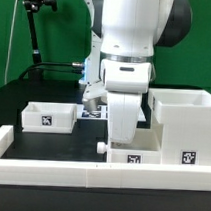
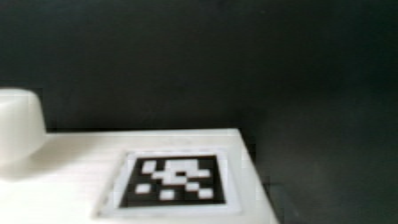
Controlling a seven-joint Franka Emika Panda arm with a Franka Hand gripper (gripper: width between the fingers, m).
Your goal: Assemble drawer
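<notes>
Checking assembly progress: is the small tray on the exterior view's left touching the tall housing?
Apart. The exterior view shows the small tray and the tall housing separated, with black table and the arm between them.

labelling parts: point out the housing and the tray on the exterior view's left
housing (image 1: 182, 128), exterior view, its front wall
tray (image 1: 37, 120), exterior view, its front wall beside the tag

Tool (image 1: 125, 141) tips hidden low behind tray (image 1: 141, 156) wall, spread unreadable. Arm (image 1: 132, 45) cut by top edge; it blocks most of marker board (image 1: 91, 111) and tray's back. Housing (image 1: 183, 120) clipped at exterior view's right edge. Border wall (image 1: 50, 173) runs off frame both sides. Wrist view soft all over: tag (image 2: 175, 180) fuzzy, cells still distinguishable; white surface (image 2: 71, 165) under it runs off frame; rounded white lump (image 2: 15, 130) cut at edge, can't identify.
</notes>
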